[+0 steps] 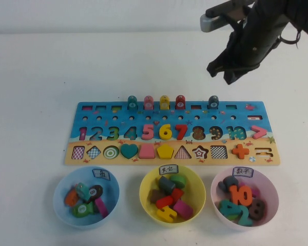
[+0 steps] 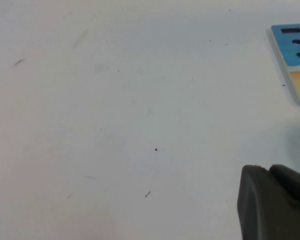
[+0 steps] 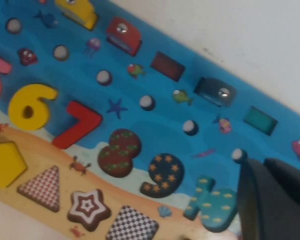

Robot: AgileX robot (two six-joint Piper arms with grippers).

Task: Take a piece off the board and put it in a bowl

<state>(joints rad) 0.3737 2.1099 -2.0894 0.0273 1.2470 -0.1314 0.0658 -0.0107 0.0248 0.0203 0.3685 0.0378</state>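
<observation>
Two grippers concern you, and both are closed. The right gripper hangs high above the far side of the table, behind the board, holding nothing that you can see. It seems poised there to come down on the back row from above.

Your piece stands upright in a slot at the right end of that row; the right wrist view shows its dark body and pale round mark. It stands apart from the red peg, with an empty slot between them, so you have room on both sides to close on it. The teal peg is well apart at the row's other end.

The bowl sits nearest you on the left, already holding several pieces, with the yellow bowl just beside it. Carrying the piece there means crossing the whole board, so lift clear of the numbers first.

The left gripper rests over bare table, off the board's left end, out of your path.
</observation>
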